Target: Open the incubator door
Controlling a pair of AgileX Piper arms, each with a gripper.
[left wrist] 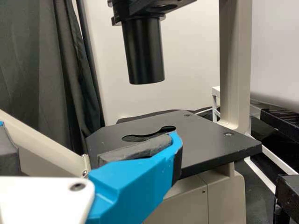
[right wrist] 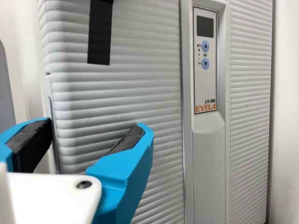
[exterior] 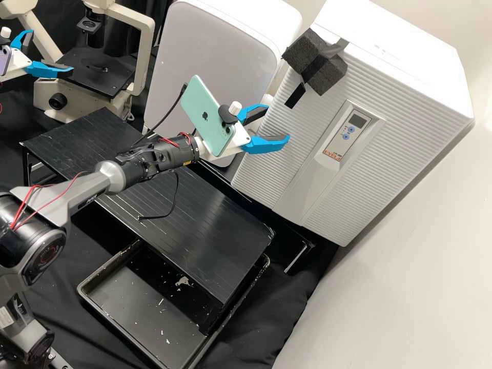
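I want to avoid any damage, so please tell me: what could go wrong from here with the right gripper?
The right gripper is open at the side edge of the incubator, one finger in front of its ribbed face. If it closes badly aligned, it might slip off or scratch that face. A pale rounded cabinet stands beside the incubator, so the other finger could bump it.

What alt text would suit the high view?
The right arm, carrying a green phone, has its open blue tool beside the ribbed door of a white incubator. The left arm's tool, also open, is near a microscope.
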